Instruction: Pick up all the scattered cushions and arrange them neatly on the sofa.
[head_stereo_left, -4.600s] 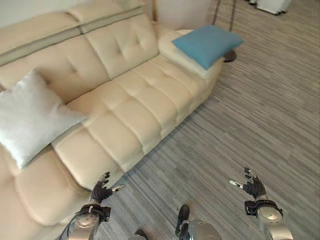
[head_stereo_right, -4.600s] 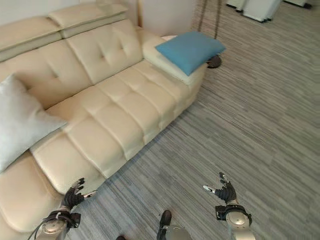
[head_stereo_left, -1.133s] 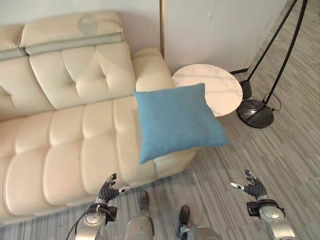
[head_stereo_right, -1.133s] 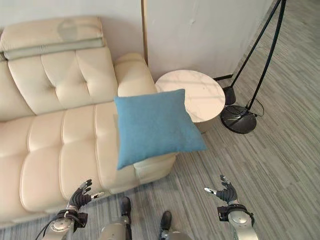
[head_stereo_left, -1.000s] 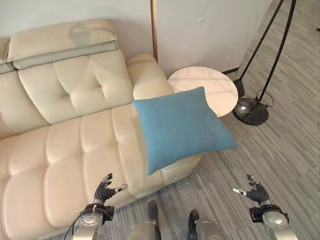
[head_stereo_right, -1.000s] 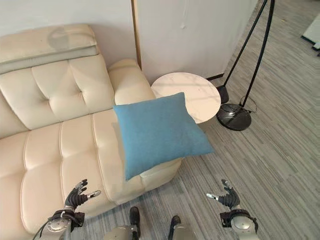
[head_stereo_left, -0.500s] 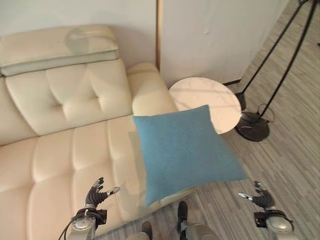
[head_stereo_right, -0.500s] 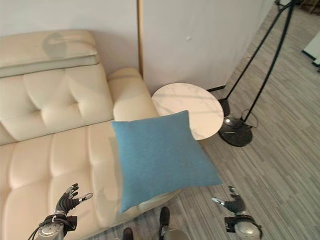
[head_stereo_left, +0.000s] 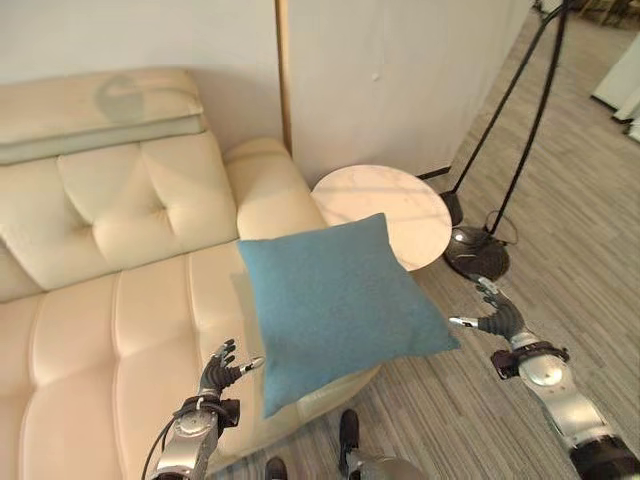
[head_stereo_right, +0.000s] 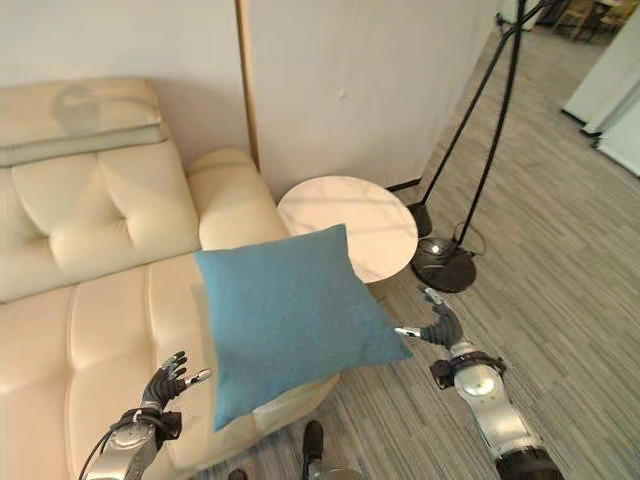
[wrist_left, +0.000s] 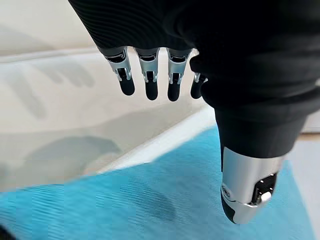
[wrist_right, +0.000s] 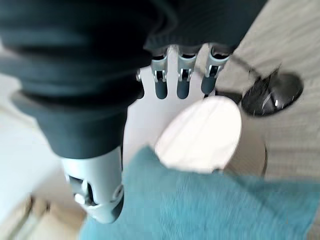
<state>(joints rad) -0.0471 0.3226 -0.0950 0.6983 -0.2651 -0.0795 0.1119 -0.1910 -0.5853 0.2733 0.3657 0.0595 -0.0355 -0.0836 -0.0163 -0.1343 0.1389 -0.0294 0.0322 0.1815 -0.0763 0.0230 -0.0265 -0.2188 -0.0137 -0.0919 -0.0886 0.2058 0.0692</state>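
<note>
A blue cushion (head_stereo_left: 340, 305) lies flat on the end of the cream sofa (head_stereo_left: 120, 290), overhanging the armrest toward the floor. My left hand (head_stereo_left: 222, 368) hovers open just left of the cushion's near corner, above the seat. My right hand (head_stereo_left: 493, 315) is raised open to the right of the cushion, fingertips close to its right corner. The left wrist view has the cushion (wrist_left: 150, 200) below my straight fingers (wrist_left: 147, 80). In the right wrist view the cushion (wrist_right: 210, 205) lies under my open hand (wrist_right: 180, 75).
A round marble side table (head_stereo_left: 385, 212) stands beside the sofa's armrest, behind the cushion. A black floor lamp with a round base (head_stereo_left: 478, 252) stands right of the table. A white wall (head_stereo_left: 400, 70) rises behind. Grey striped carpet (head_stereo_left: 590, 240) spreads to the right.
The view has shifted as I moved closer to the sofa's end. My right hand has risen toward the cushion's right corner; my left hand has come nearer its near corner.
</note>
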